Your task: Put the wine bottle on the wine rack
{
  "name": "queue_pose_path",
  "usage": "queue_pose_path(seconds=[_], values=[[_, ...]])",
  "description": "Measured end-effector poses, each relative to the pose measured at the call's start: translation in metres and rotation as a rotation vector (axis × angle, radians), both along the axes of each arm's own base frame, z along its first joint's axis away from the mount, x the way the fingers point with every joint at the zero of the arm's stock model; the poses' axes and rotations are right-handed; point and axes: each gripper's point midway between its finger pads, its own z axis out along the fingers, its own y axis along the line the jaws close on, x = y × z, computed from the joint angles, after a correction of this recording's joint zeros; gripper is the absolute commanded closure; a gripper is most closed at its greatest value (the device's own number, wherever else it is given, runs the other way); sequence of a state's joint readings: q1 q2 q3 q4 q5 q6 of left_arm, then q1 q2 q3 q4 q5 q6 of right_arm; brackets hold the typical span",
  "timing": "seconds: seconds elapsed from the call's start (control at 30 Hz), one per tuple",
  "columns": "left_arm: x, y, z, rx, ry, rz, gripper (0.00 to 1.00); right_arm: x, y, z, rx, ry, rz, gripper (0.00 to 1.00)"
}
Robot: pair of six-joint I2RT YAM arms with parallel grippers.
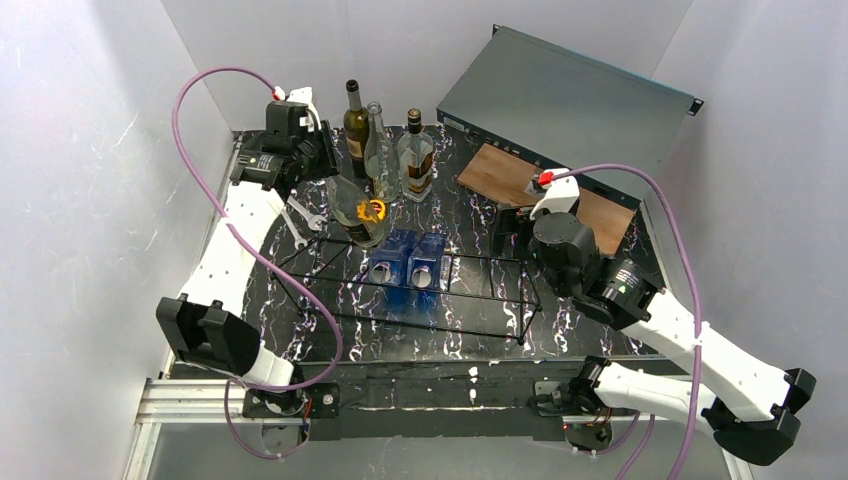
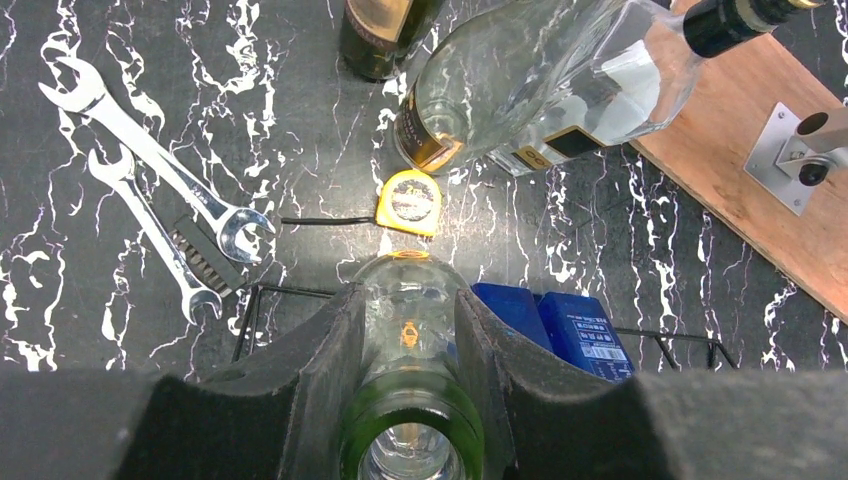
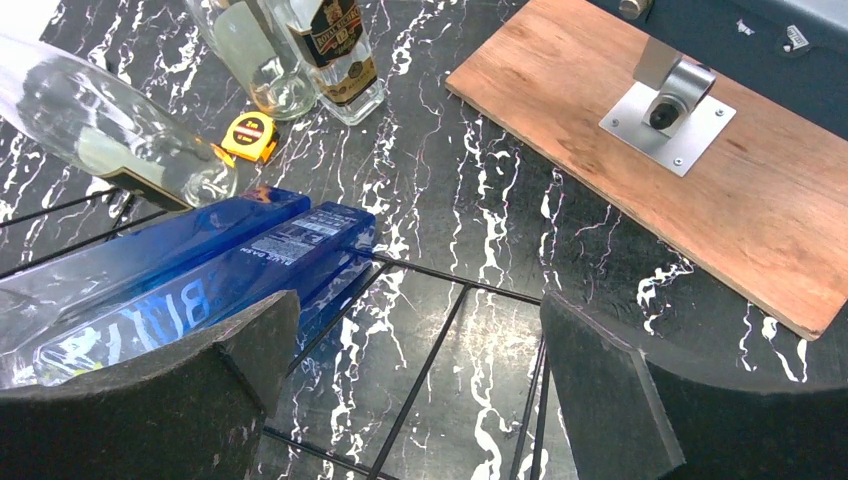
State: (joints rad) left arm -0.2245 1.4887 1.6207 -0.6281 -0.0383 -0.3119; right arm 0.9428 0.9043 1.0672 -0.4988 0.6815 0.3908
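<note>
My left gripper (image 1: pixel 318 160) is shut on the neck of a clear wine bottle (image 1: pixel 356 212) with a green-tinted mouth. It holds the bottle tilted, base toward the far left end of the wine rack (image 1: pixel 480 300). In the left wrist view the fingers (image 2: pixel 330 330) clamp the neck (image 2: pixel 408 300), and a rack rod (image 2: pixel 290 292) shows below. The rack is a low black wire frame with two blue bottles (image 1: pixel 408 262) lying in it. My right gripper (image 1: pixel 508 238) is open and empty above the rack's right part (image 3: pixel 450 315). The held bottle (image 3: pixel 110 130) shows at upper left there.
Three bottles (image 1: pixel 382 140) stand at the back. A yellow tape measure (image 1: pixel 373 209) lies by the held bottle's base, and two wrenches (image 1: pixel 305 220) lie left of it. A wooden board with a metal fitting (image 1: pixel 520 178) and a grey rack-mount case (image 1: pixel 565 100) lie at back right.
</note>
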Motion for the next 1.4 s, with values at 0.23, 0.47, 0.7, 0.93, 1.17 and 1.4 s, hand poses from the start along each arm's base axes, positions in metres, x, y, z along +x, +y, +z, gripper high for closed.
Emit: queue_pose_path(seconds=[0.23,0.47,0.7,0.93,1.17,1.4], values=[[-0.007,-0.011,-0.022,0.037,0.022,-0.019,1.00,-0.001,-0.001,0.001,0.009,-0.002,-0.002,0.00],[-0.016,-0.029,-0.022,0.142,-0.021,-0.071,1.00,-0.001,-0.001,0.000,0.006,-0.001,-0.002,0.00],[-0.033,-0.026,-0.025,0.147,-0.033,-0.074,1.00,0.001,0.001,-0.011,-0.017,0.016,-0.002,0.00],[-0.054,-0.023,-0.029,0.122,-0.026,-0.088,1.00,0.006,0.008,-0.023,-0.058,0.037,0.003,0.00],[-0.070,-0.022,-0.034,0.108,0.000,-0.111,1.00,0.011,0.016,-0.031,-0.087,0.045,0.017,0.00],[-0.091,-0.020,-0.039,0.097,0.035,-0.134,0.98,0.014,0.024,-0.034,-0.088,0.050,0.031,0.00]])
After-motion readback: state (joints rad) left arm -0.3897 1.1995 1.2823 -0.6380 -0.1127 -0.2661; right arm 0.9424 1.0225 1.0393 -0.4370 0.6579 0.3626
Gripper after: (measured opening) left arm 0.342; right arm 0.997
